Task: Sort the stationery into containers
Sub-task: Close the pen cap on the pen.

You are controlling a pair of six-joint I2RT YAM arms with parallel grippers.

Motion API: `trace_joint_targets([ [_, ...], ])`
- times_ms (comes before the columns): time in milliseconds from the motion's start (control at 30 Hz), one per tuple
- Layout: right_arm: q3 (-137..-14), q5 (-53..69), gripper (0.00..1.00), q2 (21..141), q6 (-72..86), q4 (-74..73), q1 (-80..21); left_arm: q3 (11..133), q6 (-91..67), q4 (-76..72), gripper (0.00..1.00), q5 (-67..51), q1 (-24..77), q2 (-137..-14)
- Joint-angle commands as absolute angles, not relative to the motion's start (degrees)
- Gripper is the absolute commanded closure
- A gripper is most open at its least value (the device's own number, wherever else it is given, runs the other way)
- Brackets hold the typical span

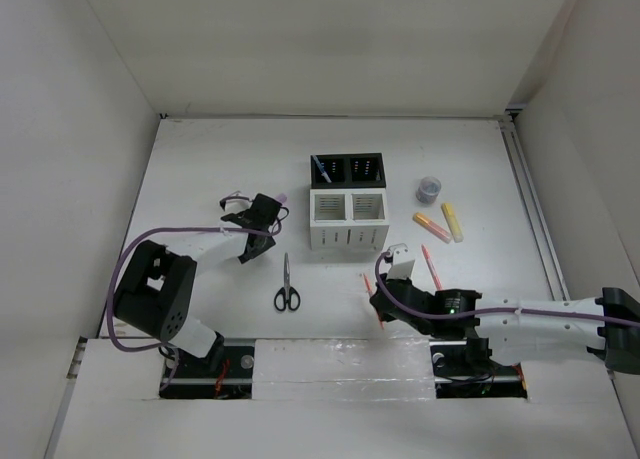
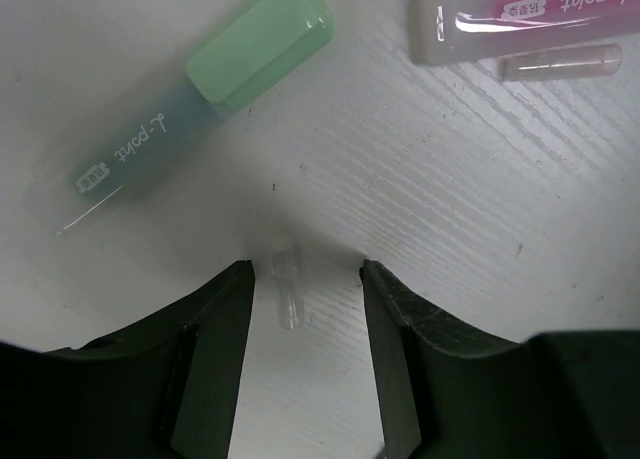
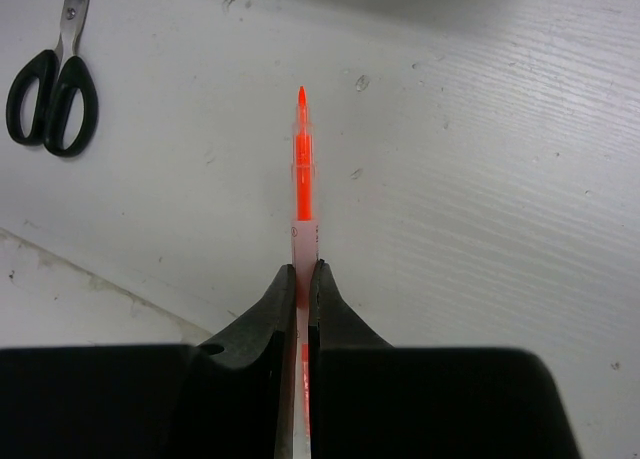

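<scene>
The containers (image 1: 348,207) stand mid-table, a black pair behind a white pair, with a blue pen (image 1: 320,168) in the back left black compartment. My left gripper (image 1: 255,224) is open low over the table. In the left wrist view its jaws (image 2: 303,274) straddle a small clear cap (image 2: 287,295), with a green highlighter (image 2: 190,109) and a pink highlighter (image 2: 530,19) lying just beyond. My right gripper (image 1: 378,299) is shut on an orange pen (image 3: 302,169), which points forward from the gripper (image 3: 303,271) just above the table.
Black-handled scissors (image 1: 286,284) lie between the arms and also show in the right wrist view (image 3: 52,79). A red pen (image 1: 431,267), an orange highlighter (image 1: 431,227), a yellow highlighter (image 1: 452,222) and a grey tape roll (image 1: 429,189) lie right of the containers. White walls enclose the table.
</scene>
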State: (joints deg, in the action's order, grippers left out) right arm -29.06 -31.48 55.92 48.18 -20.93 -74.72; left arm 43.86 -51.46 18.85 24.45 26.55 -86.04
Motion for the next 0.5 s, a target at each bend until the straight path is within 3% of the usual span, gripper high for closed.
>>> trace_joint_targets([
  [0,-29.4,-31.7,1.0,56.2,48.1,-18.4,-75.1,42.5,-51.6,17.8,0.57,24.1,26.5,-86.2],
  [200,-30.0,-31.7,1.0,56.8,48.6,-18.4,-75.1,41.4,-51.6,17.8,0.59,23.6,26.5,-86.7],
  [400,-30.5,-31.7,1.0,56.8,48.6,-18.9,-75.1,41.4,-52.6,17.8,0.78,22.9,26.5,-86.7],
  [467,-30.5,-31.7,1.0,56.8,48.6,-18.9,-75.1,41.4,-52.6,18.4,0.79,22.9,26.5,-86.7],
])
